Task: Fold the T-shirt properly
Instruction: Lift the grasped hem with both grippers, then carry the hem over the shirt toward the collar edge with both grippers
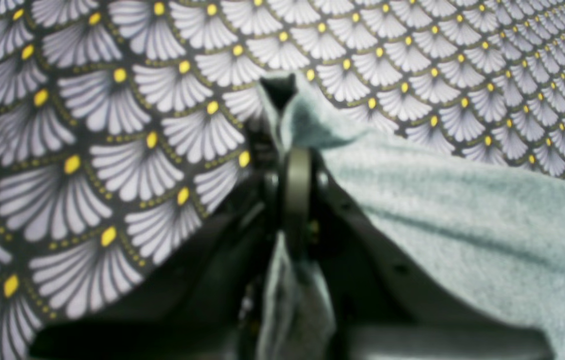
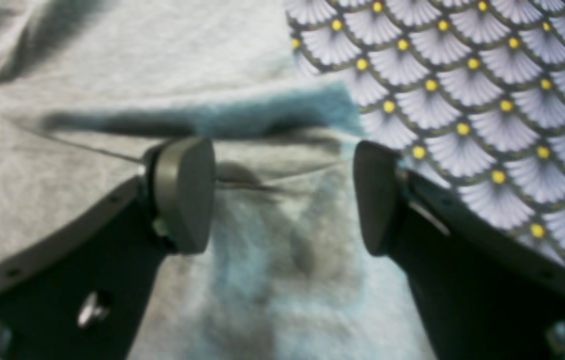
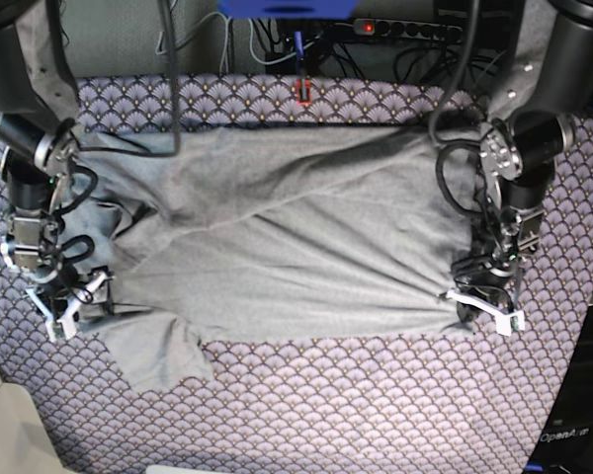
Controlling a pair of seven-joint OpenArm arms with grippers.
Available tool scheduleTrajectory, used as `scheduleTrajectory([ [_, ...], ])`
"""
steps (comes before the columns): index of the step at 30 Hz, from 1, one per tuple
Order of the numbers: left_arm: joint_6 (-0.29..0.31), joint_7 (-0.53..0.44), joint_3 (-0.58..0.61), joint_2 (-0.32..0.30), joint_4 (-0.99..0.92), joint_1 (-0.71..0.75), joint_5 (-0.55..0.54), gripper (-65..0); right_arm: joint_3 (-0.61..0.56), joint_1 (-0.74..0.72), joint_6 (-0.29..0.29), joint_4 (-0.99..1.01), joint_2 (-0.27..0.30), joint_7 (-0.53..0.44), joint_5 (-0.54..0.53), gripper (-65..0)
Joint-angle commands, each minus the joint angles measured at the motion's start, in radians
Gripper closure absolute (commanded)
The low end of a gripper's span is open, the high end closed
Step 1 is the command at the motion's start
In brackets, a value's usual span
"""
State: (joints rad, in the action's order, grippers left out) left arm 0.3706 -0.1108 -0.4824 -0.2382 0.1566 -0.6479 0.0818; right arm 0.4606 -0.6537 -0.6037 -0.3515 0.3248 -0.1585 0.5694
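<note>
The grey T-shirt (image 3: 287,247) lies spread but rumpled across the patterned tablecloth (image 3: 356,405), stretched between the two arms. The left gripper (image 1: 296,150) is pinched tight on a fold of the shirt's edge, fabric bunching up through the jaws, which looks like an anchor or the start of a lift. The right gripper (image 2: 282,197) stands with jaws wide apart over the shirt's opposite edge, near the cloth border, holding nothing; it seems lined up to close on that edge.
</note>
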Motion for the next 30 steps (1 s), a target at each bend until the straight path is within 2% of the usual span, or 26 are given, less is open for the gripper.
scheduleTrajectory([
  [1,-0.054,0.049,0.003,-0.019,-0.005,-0.003,0.020,0.0,-0.007,-0.033,0.009,-0.013,0.009,-0.028,-0.012,-44.4],
  [10,-0.054,0.049,0.003,-0.019,-0.001,0.009,0.019,0.0,-0.049,-0.034,0.009,0.056,-0.013,-0.026,-0.012,-43.8],
  [12,-0.054,0.049,0.003,-0.019,-0.001,0.009,0.020,0.0,-0.047,-0.030,0.009,0.056,-0.016,-0.026,-0.012,-41.9],
  [16,-0.054,0.049,0.003,-0.020,-0.001,0.009,0.020,0.0,-0.047,-0.013,0.009,0.055,-0.025,-0.028,-0.012,-30.2],
  [21,-0.054,0.049,0.003,-0.019,-0.001,0.009,0.020,0.0,-0.047,-0.011,0.009,0.052,-0.026,-0.028,-0.012,-10.0],
  [24,-0.054,0.049,0.003,-0.019,-0.001,0.009,0.020,0.0,-0.047,-0.016,0.009,0.050,-0.025,-0.028,-0.012,-0.2],
  [30,-0.052,0.049,-0.002,-0.017,-0.001,0.009,0.013,0.0,-0.039,0.038,0.009,-0.160,-0.031,-0.028,-0.019,0.0],
])
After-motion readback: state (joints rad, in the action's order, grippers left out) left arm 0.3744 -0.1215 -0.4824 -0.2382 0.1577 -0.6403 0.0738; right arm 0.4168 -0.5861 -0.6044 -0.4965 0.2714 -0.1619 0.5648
